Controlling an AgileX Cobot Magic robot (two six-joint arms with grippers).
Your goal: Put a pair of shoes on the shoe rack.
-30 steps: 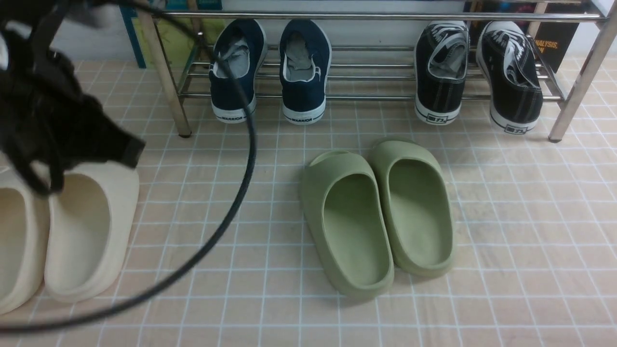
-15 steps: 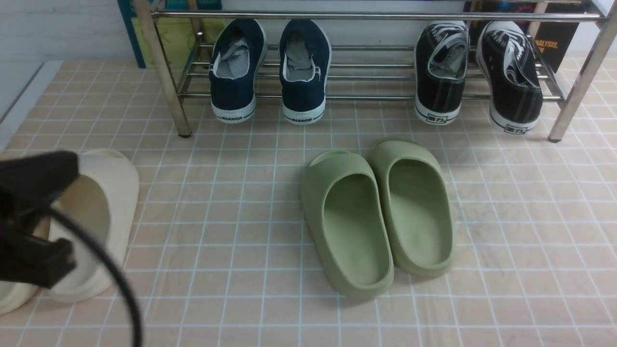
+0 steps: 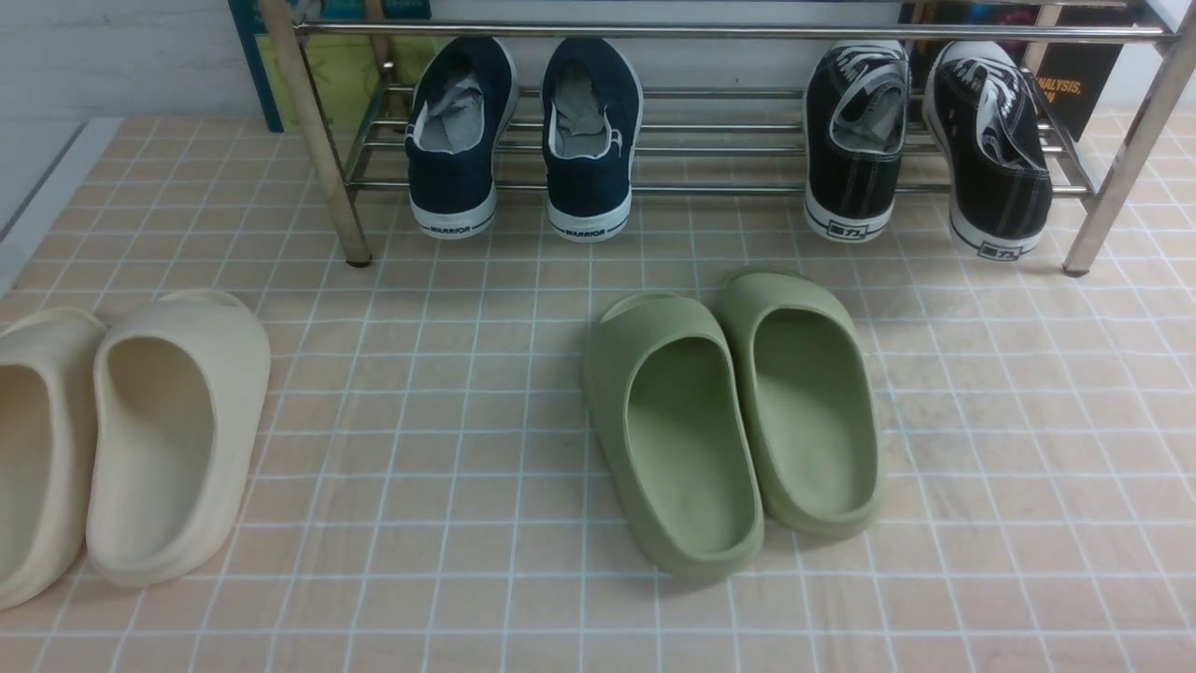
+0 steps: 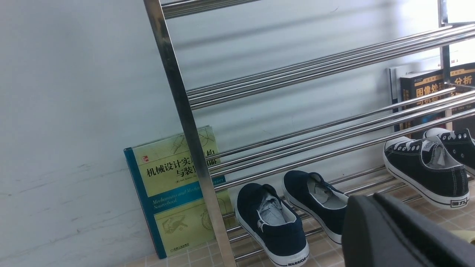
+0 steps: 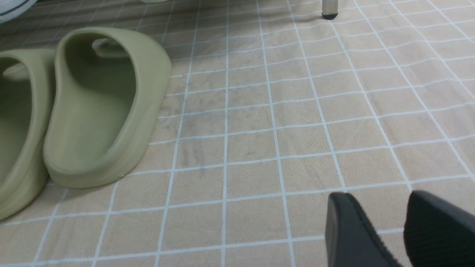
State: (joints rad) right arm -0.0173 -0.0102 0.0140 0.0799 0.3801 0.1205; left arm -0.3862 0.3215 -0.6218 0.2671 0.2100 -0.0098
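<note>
The navy slip-ons sit side by side on the shoe rack's lowest shelf, near its left end, with their heels past the front bar. Black lace-up sneakers occupy the same shelf's right end. Olive slides lie on the tiled floor in front of the rack. The left pincer is closed and empty. The right pincer is partly open over the tiles, gripping nothing.

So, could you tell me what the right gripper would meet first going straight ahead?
Probably the tiled floor: the right gripper tilts down at bare tiles, clear of the olive-green slides; depth unclear.
</note>
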